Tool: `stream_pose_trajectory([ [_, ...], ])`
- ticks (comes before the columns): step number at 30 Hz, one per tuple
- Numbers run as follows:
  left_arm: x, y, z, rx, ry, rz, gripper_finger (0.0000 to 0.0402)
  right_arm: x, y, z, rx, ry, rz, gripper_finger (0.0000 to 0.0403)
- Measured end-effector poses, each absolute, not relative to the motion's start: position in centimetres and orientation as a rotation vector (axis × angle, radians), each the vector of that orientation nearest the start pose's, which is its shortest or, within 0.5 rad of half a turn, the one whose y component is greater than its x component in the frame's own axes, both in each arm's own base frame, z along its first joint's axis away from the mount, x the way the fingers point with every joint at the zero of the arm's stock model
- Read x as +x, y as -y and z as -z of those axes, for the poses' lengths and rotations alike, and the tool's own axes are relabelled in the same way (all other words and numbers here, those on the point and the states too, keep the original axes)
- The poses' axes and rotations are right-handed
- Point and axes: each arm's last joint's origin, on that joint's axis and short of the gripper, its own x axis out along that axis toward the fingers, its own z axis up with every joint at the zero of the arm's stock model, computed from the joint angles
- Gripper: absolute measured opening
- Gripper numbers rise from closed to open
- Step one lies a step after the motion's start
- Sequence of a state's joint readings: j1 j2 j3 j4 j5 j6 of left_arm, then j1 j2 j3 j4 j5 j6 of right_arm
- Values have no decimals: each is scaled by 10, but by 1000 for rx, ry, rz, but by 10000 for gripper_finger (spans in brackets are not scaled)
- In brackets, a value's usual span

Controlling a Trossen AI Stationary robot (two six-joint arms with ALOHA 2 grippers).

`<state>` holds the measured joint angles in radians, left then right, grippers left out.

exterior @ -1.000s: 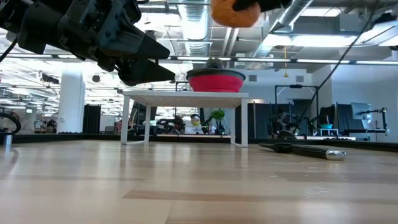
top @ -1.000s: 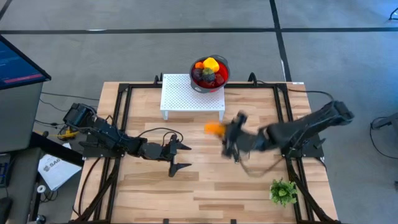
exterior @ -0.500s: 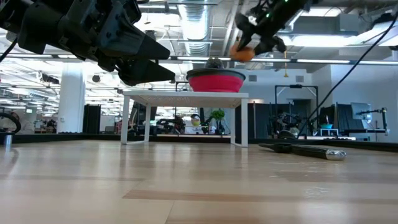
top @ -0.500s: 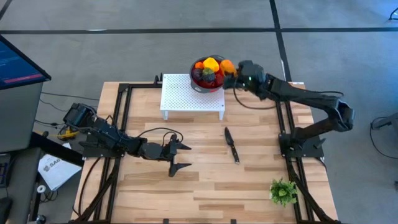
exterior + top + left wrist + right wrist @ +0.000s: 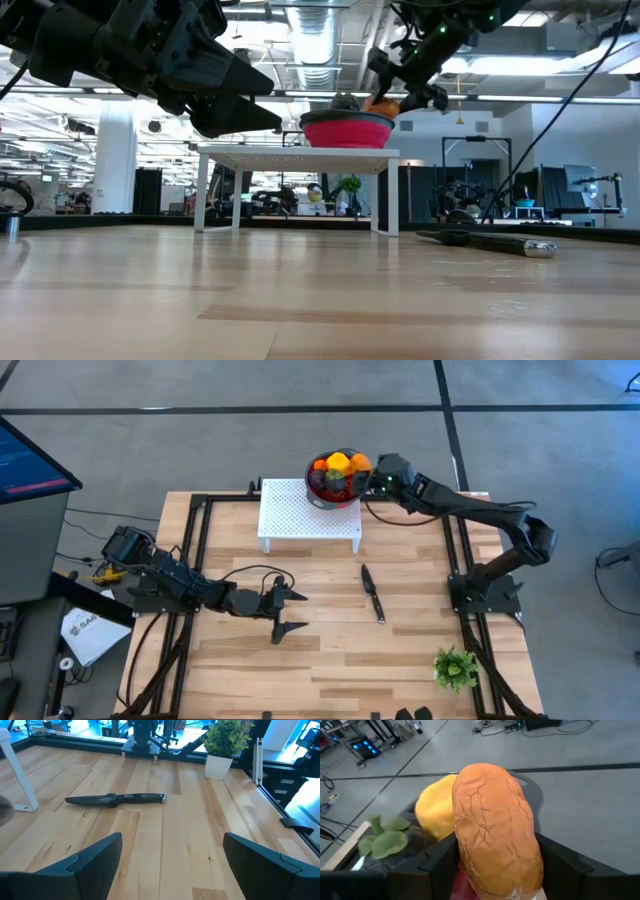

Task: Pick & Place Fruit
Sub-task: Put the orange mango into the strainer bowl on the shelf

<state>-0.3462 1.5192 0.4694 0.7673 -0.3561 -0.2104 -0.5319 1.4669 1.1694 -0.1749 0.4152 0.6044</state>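
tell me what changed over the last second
The right gripper carried the orange fruit from above the table's middle up to the red bowl on the white stand, the fruit between its fingers. The left gripper, knife and plant stayed put.

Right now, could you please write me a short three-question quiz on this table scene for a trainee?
1. True or false: the black-handled knife lies inside the red bowl.
2. Which gripper holds the wrinkled orange fruit at the bowl: A) left gripper, B) right gripper?
3. Fill in: the red bowl stands on the white perforated ____.

Key: 1 false, it lies on the wooden table; 2 B; 3 stand.
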Motion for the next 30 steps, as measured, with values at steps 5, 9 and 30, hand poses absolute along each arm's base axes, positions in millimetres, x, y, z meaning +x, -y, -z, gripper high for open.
stream_pose_trajectory([
  [5,259,83,-158,-113,-260,-37,341,282,180,-302,575,-203,1051,228],
  [9,259,83,-159,-114,-258,-37,341,283,180,-301,573,-211,1051,228],
  [30,259,83,-159,-116,-253,-36,341,288,178,-303,539,-191,1022,303],
])
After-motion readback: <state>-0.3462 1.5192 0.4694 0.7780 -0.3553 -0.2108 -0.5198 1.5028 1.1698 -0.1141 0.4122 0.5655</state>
